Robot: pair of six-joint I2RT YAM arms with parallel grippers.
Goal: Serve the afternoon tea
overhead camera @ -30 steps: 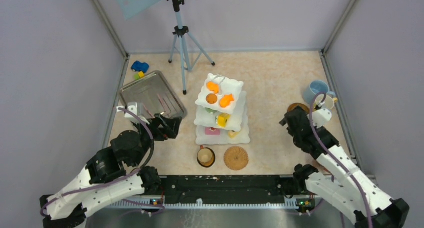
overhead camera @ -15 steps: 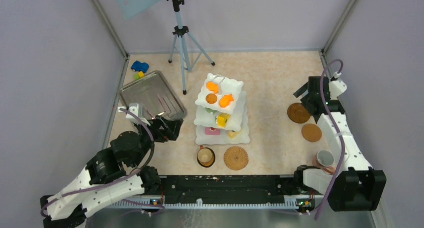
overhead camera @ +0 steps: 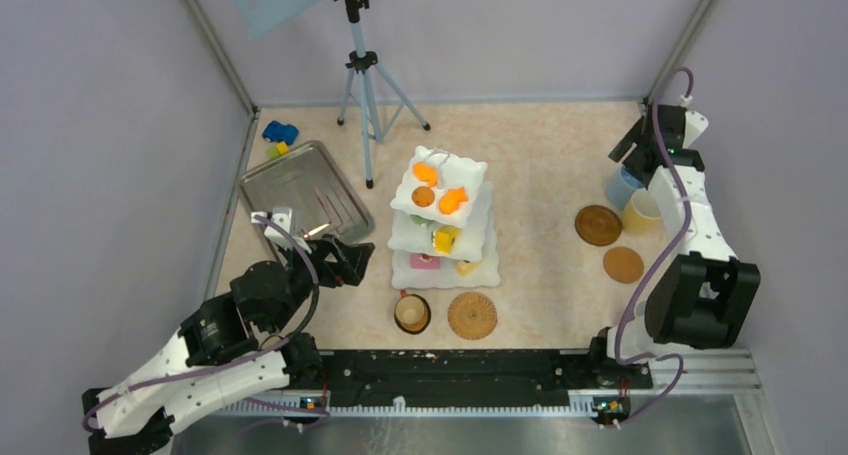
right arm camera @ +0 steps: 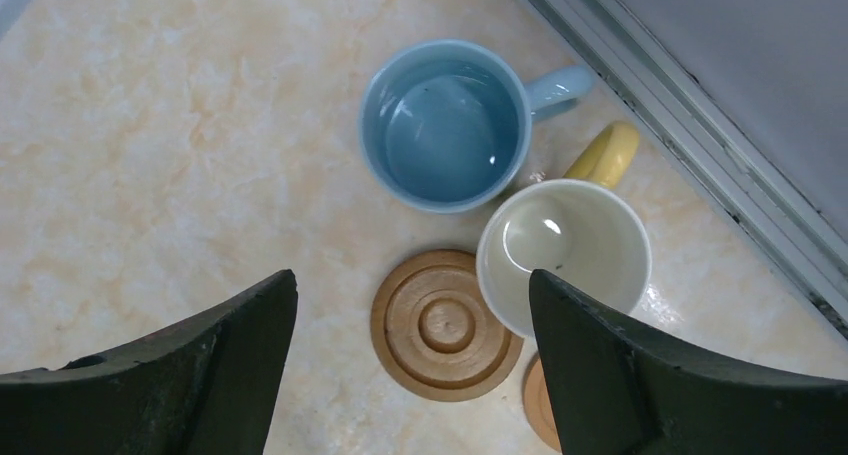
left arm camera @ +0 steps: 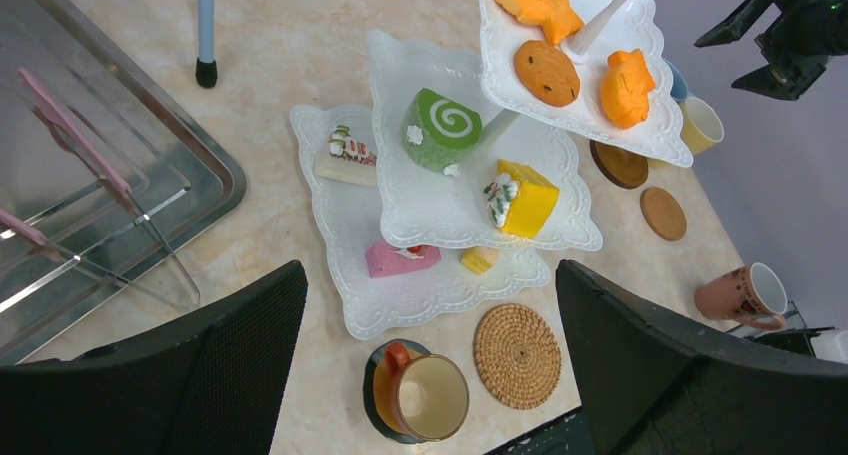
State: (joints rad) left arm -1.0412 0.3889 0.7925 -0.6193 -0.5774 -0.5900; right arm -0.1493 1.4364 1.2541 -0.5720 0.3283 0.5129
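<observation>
Right gripper (right arm camera: 412, 280) hangs open and empty above the blue mug (right arm camera: 445, 125) and the cream mug (right arm camera: 563, 250) with a yellow handle, which sit side by side in the table's far right corner. A round wooden coaster (right arm camera: 445, 325) lies just beside them.

Left gripper (left arm camera: 430, 270), also open and holding nothing, hovers at the near left of the white three-tier stand (left arm camera: 350, 305) at the table's centre. The stand holds orange pastries (left arm camera: 537, 0) and a cookie (left arm camera: 547, 72) on top, a green swirl roll (left arm camera: 441, 125) and yellow cake (left arm camera: 525, 197) in the middle, and a pink slice (left arm camera: 400, 258) below.

In front of the stand, a brown mug (left arm camera: 420, 395) sits on a dark coaster beside a bare woven coaster (left arm camera: 517, 355). A steel tray (overhead camera: 290, 180) lies to the left.
</observation>
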